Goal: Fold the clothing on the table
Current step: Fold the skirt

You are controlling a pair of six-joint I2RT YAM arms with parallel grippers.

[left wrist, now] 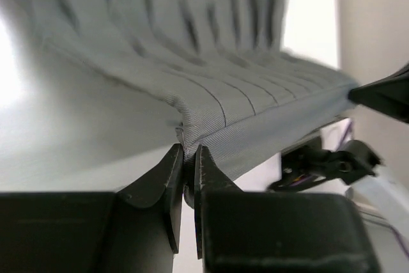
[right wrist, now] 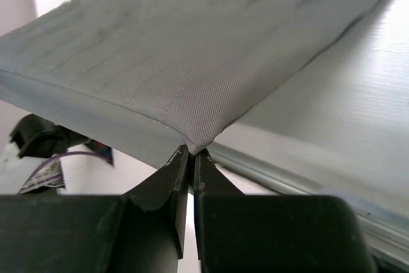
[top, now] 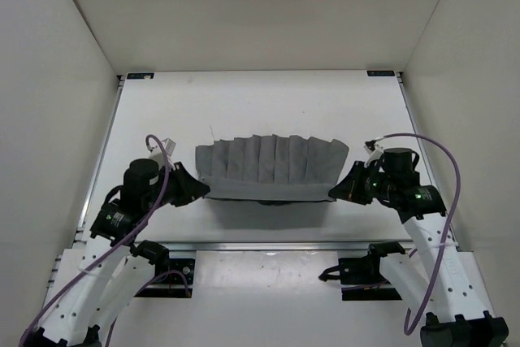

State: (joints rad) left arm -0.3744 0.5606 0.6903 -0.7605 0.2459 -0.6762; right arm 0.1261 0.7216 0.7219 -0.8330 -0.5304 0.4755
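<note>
The grey pleated clothing (top: 272, 166) hangs stretched between my two grippers above the white table (top: 244, 103), its near edge lifted and its shadow on the surface below. At the cloth's near left corner my left gripper (top: 203, 191) is shut on the fabric; in the left wrist view that gripper (left wrist: 188, 153) pinches the corner of the clothing (left wrist: 211, 87). My right gripper (top: 335, 193) is shut on the near right corner. Seen from the right wrist, its tips (right wrist: 190, 153) clamp the pointed corner of the clothing (right wrist: 192, 62).
White walls (top: 57, 79) close in the table on the left, back and right. A metal rail (top: 284, 245) runs along the near edge, in front of both arm bases. Purple cables (top: 443, 201) loop beside each arm.
</note>
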